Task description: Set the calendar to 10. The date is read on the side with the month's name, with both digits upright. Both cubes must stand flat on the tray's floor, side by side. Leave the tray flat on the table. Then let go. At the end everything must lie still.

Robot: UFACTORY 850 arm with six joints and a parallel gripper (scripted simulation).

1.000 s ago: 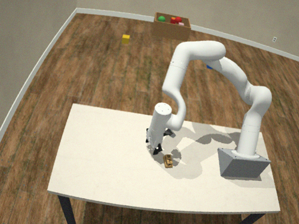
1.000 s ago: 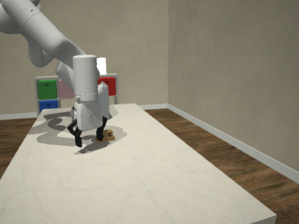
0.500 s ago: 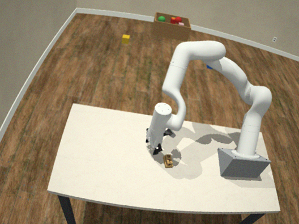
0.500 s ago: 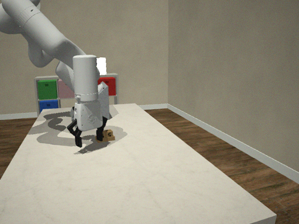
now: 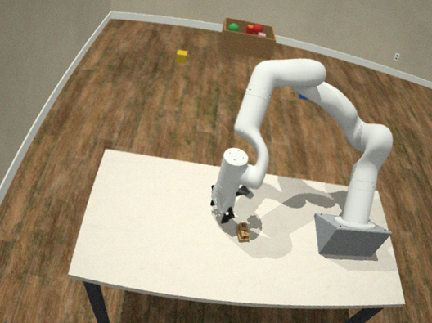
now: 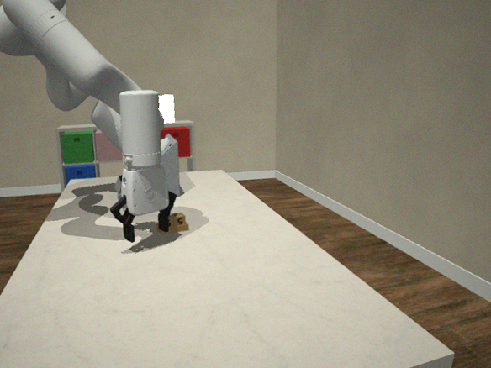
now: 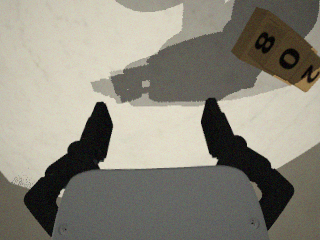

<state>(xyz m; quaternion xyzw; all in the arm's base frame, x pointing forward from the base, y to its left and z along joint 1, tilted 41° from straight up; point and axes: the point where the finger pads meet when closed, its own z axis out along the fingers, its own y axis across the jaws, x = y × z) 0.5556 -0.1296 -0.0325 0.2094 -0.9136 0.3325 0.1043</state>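
A small wooden calendar tray (image 5: 243,240) (image 6: 183,228) rests on the table with wooden cubes in it. One cube (image 6: 180,220) shows a 5 on a side face in the exterior view. In the wrist view, black digits 8, 0 and 2 show on the wooden calendar (image 7: 276,50) at the upper right, turned sideways and cut off by the frame edge. Which faces make up the date, and the month's name, cannot be made out. My gripper (image 5: 217,212) (image 6: 146,234) (image 7: 156,111) is open and empty above the table, beside the calendar. One finger partly hides the calendar in the exterior view.
The arm's grey base (image 5: 350,240) stands at the right end of the table (image 5: 142,245). A toy box (image 5: 246,45) and a yellow block (image 5: 180,56) are on the floor beyond. A shelf with coloured bins stands behind the table in the exterior view.
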